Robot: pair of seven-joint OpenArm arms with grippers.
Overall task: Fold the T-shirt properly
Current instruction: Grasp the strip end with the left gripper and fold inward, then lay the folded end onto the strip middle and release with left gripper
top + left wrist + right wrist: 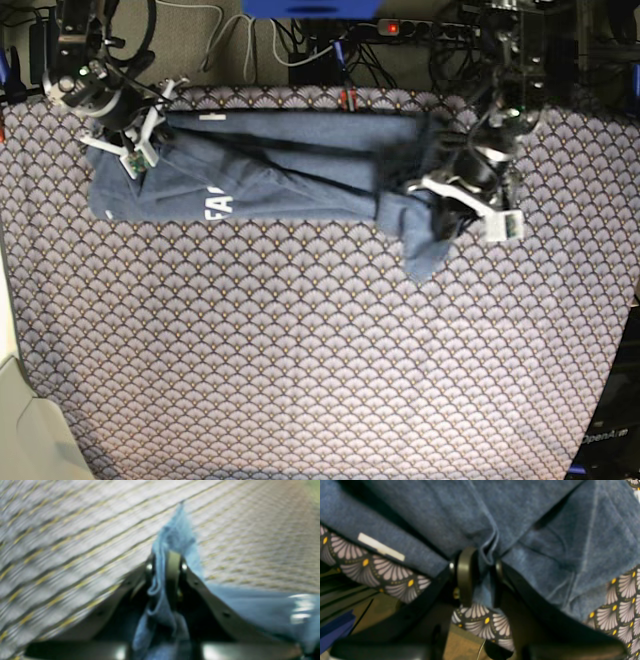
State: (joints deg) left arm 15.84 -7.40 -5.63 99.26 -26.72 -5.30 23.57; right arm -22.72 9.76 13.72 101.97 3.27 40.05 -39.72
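Clearly T-shirt (pixel 270 170) stretched between, left end effector (pixel 166 565) pinching fabric, right end effector (pixel 480 567) likewise

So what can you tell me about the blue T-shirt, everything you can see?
The T-shirt is slate-blue soft cotton, folded into a long wrinkly band across the far side of the scallop-patterned tablecloth. White letters peek out near its middle, and a small white tag shows. One corner hangs toward the front. The left gripper pinches one bunched end, and the right gripper pinches the other.
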